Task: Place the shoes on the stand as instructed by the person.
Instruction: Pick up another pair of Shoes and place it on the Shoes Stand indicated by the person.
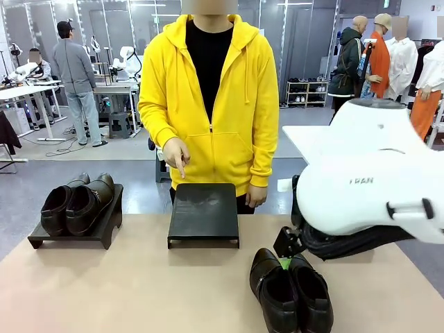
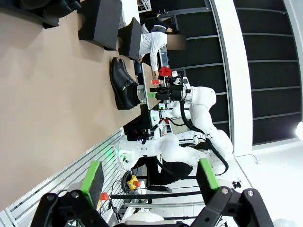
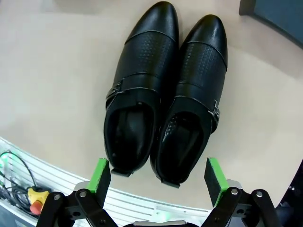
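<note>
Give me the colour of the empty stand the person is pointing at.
Matte black. The stand shows best in the front view.

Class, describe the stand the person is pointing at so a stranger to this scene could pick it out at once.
At the far edge of the tan table, right before the person in the yellow hoodie, sits a black sloped stand under the pointing hand. Unlike the other stand to its left, which holds dark brown shoes, it is bare.

shoes sit on the left stand, other shoes before the middle stand.
</note>
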Tool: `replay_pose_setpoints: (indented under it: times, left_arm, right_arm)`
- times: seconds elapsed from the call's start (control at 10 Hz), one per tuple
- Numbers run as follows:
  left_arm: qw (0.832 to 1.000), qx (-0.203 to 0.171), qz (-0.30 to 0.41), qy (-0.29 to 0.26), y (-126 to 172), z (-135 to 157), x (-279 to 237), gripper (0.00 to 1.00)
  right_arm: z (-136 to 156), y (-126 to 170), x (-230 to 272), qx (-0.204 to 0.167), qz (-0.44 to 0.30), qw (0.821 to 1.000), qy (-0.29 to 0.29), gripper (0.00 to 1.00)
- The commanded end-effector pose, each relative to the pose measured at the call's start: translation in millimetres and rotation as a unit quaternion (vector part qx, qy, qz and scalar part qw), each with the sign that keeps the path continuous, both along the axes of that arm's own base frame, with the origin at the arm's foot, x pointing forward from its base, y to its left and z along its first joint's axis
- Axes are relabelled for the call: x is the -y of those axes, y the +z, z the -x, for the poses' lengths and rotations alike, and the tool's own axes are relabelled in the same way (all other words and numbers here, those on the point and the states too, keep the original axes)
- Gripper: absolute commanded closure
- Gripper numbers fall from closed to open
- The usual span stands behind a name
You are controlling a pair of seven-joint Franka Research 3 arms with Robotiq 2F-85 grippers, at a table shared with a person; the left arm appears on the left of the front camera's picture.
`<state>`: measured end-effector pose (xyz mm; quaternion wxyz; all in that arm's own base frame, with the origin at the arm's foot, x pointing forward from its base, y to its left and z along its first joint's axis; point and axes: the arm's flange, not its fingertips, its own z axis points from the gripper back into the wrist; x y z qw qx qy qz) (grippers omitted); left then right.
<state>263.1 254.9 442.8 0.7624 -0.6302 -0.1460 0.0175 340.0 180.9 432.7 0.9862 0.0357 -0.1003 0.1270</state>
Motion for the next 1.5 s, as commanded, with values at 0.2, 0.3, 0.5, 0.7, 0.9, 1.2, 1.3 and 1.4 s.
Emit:
replay_pose_setpoints:
  times: [0.2,0.3,0.5,0.7,0.9,1.2,1.3,1.4]
  left_arm:
    - [1.000,0.004,0.000,-0.008,1.3,4.2,0.0,0.00]
    - [1.000,0.004,0.000,-0.008,1.3,4.2,0.0,0.00]
    - [1.000,0.004,0.000,-0.008,1.3,4.2,0.0,0.00]
    - [1.000,0.004,0.000,-0.008,1.3,4.2,0.0,0.00]
    - [1.000,0.004,0.000,-0.008,1.3,4.2,0.0,0.00]
    - [1.000,0.004,0.000,-0.008,1.3,4.2,0.0,0.00]
    - [1.000,0.004,0.000,-0.008,1.3,4.2,0.0,0.00]
    - [1.000,0.004,0.000,-0.008,1.3,4.2,0.0,0.00]
  right_arm:
    - [4.5,-47.7,-9.1,-0.010,0.032,0.999,-0.030,0.00]
    - [5.9,-57.5,-11.6,-0.012,0.043,0.999,-0.029,0.00]
    - [7.5,-71.2,-15.0,-0.019,0.047,0.998,-0.036,0.00]
    - [7.9,-85.3,-16.2,-0.030,0.045,0.997,-0.047,0.00]
    - [4.8,-101.7,-12.9,-0.047,0.034,0.997,-0.054,0.00]
    - [4.4,-114.9,-10.6,-0.068,0.019,0.995,-0.064,0.00]
    - [6.5,-118.2,-10.3,-0.070,0.018,0.995,-0.066,0.22]
    - [7.6,-118.9,-9.2,-0.063,0.024,0.996,-0.064,0.60]
